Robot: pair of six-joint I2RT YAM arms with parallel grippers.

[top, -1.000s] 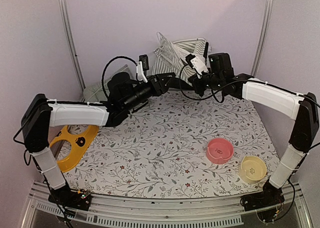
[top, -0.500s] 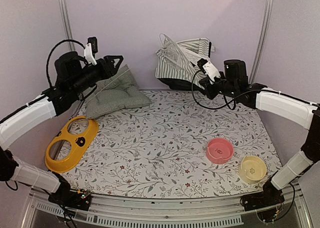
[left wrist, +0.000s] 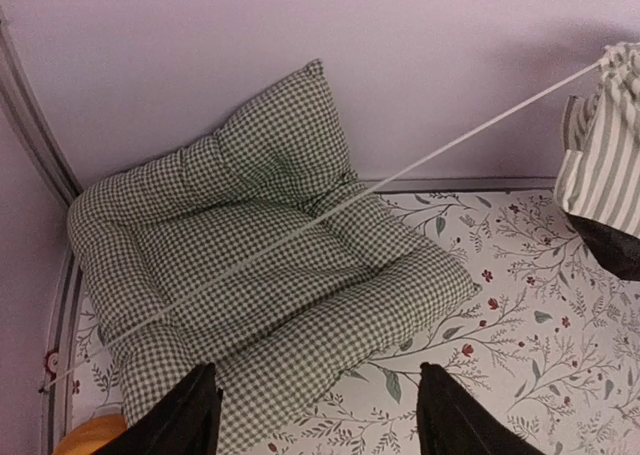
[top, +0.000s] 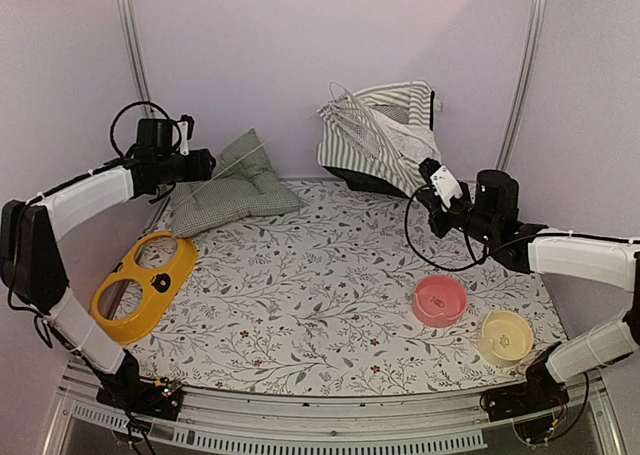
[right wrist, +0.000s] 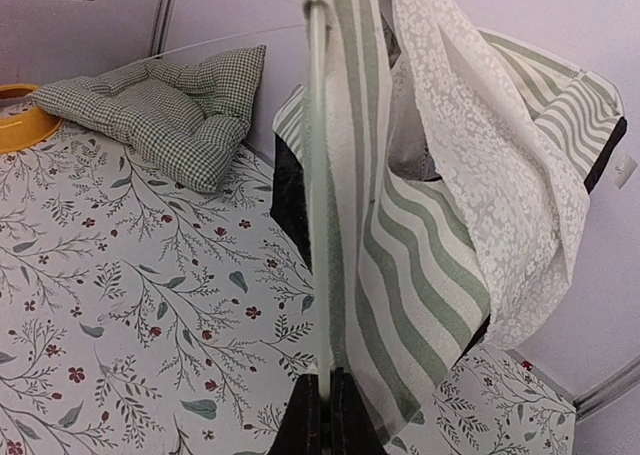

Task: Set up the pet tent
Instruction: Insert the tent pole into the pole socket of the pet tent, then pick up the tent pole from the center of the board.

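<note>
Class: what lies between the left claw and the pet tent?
The green checked cushion, a thin white pole stretched over it, in top and left wrist views.

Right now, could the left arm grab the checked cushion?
Probably yes. The left gripper hovers open right over the cushion, with only a thin white tent pole stretched across in between.

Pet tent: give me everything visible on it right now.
The pet tent is green-and-white striped fabric with white lacy mesh panels and a dark base part. It is crumpled and half-collapsed, not set up. It is held up near the far edge of the table. Thin white poles stick out of it, and one pole stretches left over the checked cushion. The right end effector is shut on another pole along a striped edge.
</note>
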